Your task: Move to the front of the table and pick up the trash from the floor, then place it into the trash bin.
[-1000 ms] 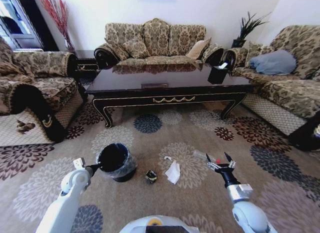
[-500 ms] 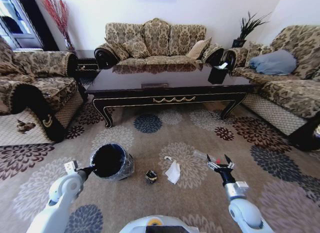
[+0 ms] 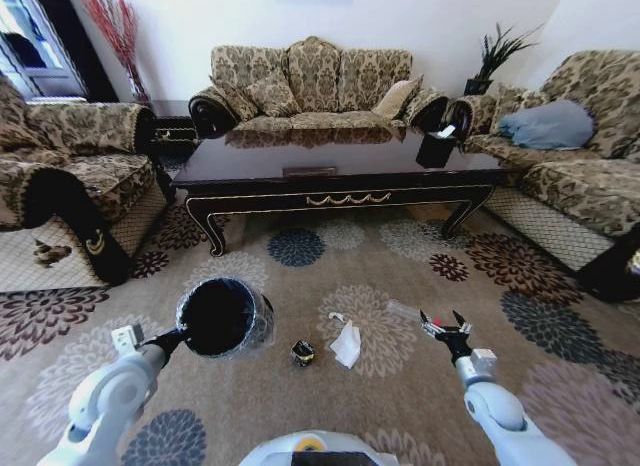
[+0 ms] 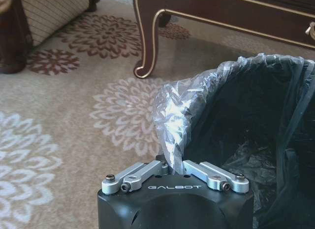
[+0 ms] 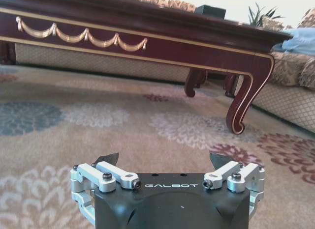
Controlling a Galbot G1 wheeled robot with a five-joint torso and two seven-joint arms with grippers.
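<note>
The left gripper is clamping its fingers together on the near rim of the trash bin, pinching the clear liner there, and the bin is tilting toward the robot with its black mouth open to the camera. In the left wrist view the fingers are closing right on the crinkled plastic at the bin's edge, with one curved leg of the table showing beyond it. Taking the bin as our mark: the table is standing well beyond it, long and glossy, gold scrollwork running along its apron. Just to the right of the bin the small dark lump is lying on the flowered carpet, and right beside that, a little farther from the bin, the wrinkly white tissue is sitting. Farther right again the clear bottle is lying on its side, and the right gripper is hovering low just beside it, fingers spread wide apart and gripping nothing. The right wrist camera is looking out between those open fingertips across bare carpet toward the table's apron and curved leg. On the tabletop, at the far right end from the bin, a small black box is standing.
</note>
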